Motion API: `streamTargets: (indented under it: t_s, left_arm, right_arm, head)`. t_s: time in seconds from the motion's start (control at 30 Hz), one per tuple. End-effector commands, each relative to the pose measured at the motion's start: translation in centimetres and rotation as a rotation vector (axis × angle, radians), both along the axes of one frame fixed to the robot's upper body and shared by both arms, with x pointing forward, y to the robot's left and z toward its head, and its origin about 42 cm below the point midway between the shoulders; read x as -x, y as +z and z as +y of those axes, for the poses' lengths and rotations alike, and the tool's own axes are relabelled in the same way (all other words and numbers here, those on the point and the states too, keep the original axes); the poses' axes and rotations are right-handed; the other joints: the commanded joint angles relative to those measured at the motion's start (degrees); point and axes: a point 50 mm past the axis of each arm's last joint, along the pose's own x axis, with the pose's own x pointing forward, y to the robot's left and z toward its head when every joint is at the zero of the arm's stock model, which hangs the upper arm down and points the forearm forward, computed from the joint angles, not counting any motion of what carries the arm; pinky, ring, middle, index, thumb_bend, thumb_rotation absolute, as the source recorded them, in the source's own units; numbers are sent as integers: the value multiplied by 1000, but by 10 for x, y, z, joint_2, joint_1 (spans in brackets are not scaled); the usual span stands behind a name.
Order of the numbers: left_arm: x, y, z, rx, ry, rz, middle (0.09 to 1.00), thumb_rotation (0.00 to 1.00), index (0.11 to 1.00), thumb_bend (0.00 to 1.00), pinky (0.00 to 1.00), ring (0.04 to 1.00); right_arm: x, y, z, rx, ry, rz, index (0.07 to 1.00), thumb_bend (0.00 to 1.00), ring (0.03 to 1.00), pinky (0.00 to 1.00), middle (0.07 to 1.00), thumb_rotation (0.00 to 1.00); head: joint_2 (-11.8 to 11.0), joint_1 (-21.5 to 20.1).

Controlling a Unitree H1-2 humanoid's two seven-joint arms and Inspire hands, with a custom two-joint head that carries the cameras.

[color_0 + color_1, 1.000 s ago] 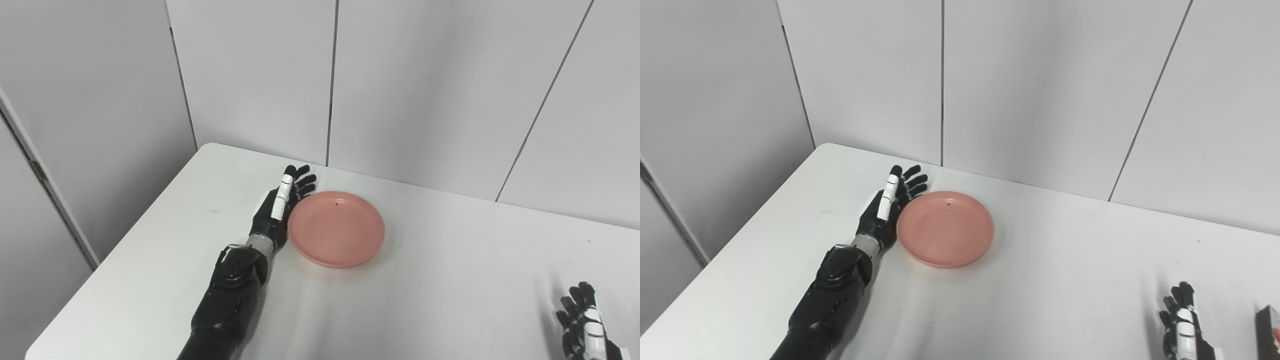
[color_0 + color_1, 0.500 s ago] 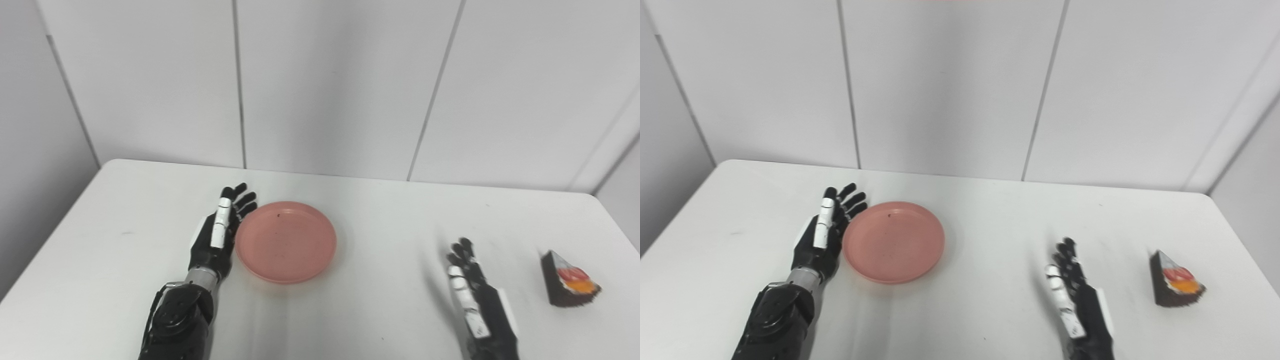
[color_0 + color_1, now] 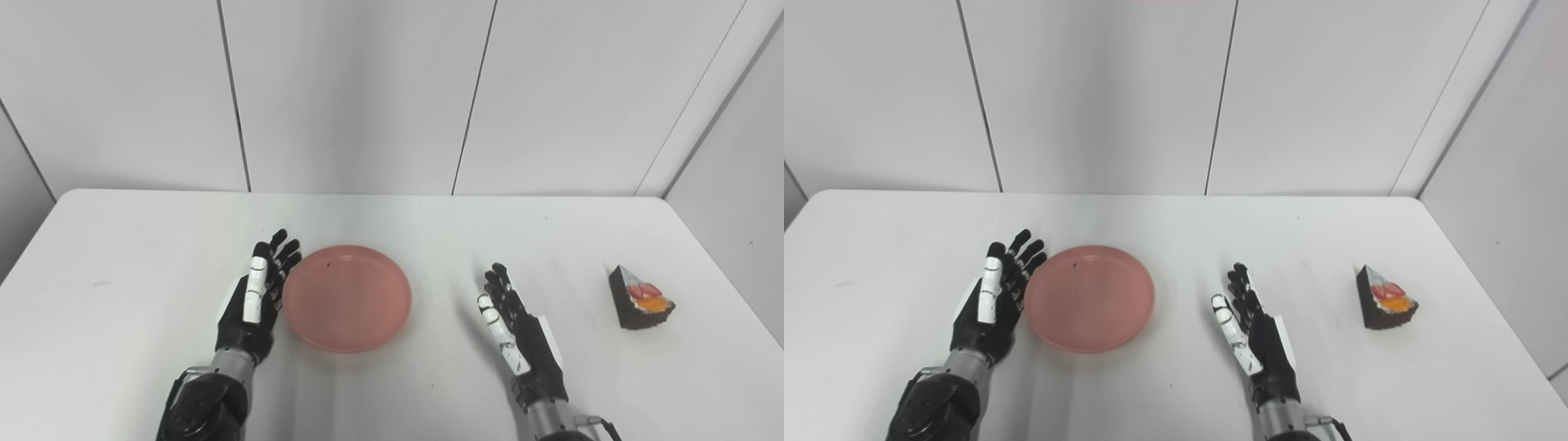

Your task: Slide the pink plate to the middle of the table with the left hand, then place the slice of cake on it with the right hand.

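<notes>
The pink plate lies flat on the white table, a little left of its middle. My left hand is open with fingers straight, its palm side against the plate's left rim. My right hand is open and empty, standing on edge to the right of the plate with a gap between them. The slice of cake, dark with red and orange topping, sits at the right of the table, well right of my right hand. It also shows in the right eye view.
White wall panels stand close behind the table's far edge. The table's right edge runs just beyond the cake.
The camera has swung to the right, bringing the cake and my right hand into view. My left hand stays against the plate's left rim. My right hand has moved left, toward the plate.
</notes>
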Motion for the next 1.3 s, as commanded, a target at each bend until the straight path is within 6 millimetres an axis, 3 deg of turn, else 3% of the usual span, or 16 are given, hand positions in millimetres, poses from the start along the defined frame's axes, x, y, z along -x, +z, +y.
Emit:
streamTargets:
  t_s: [0.0,0.2,0.57,0.8,0.93,1.03,1.07,1.13,1.27]
  left_arm:
    - [4,-2,-18,8,-34,-4,961,993,956,698,968,967]
    - [5,-5,-34,7,-53,-33,965,993,959,678,968,976]
    - [6,-9,-42,14,-108,-22,986,983,973,667,999,991]
    - [3,-13,-41,-21,-121,-42,989,986,975,681,997,992]
    - [2,-14,-37,-37,-104,-46,985,1000,971,671,1000,992]
    - [2,-14,-30,-55,-98,-49,983,1000,970,670,1000,990]
    - [2,-14,-28,-59,-97,-51,986,1000,973,667,1000,992]
    - [1,-15,-19,-64,-94,-58,987,1000,975,653,989,990]
    - [-1,-17,-6,-70,-89,-66,978,1000,971,654,974,986]
  right_arm:
    - [-3,17,1,11,0,-76,969,601,955,995,945,765]
    - [-2,18,0,4,8,-81,968,629,949,990,943,764]
    - [-2,25,-9,57,-8,-114,965,605,946,971,944,763]
    - [-16,49,-37,24,-72,-182,954,579,937,941,942,626]
    - [-22,79,-60,224,-200,-244,919,584,899,853,906,594]
    - [-22,102,-74,366,-295,-245,907,598,889,841,892,580]
    - [-22,107,-78,390,-314,-247,908,606,899,856,893,509]
    - [-22,115,-85,508,-361,-230,919,645,908,850,913,423]
    - [-24,121,-89,711,-458,-168,907,691,869,773,907,429]
  head:
    - [3,-3]
    - [10,-2]
    - [9,-4]
    - [3,-16]
    - [-2,-36]
    - [-7,-78]
    - [-7,-78]
    - [-13,-125]
    - [-16,-162]
